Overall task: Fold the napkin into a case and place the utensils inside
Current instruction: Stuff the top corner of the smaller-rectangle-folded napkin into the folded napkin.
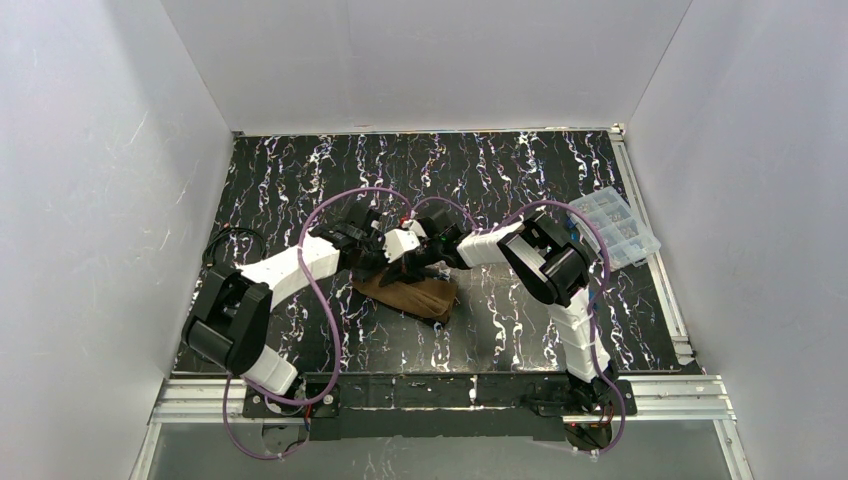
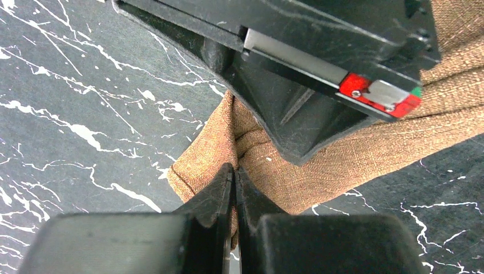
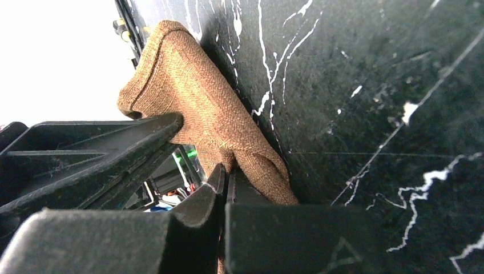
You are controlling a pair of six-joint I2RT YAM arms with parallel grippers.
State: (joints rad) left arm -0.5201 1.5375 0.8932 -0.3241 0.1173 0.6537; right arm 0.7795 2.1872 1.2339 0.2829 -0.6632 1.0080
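The napkin (image 1: 410, 296) is only partly folded, the left end effector (image 2: 234, 171) and right end effector (image 3: 224, 173) each pinching its cloth, the utensils seemingly not yet inside.

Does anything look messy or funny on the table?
The brown napkin is bunched and puckered in the middle of the table, not flat. The clear compartment box sits crooked at the right edge, partly over the metal rail.
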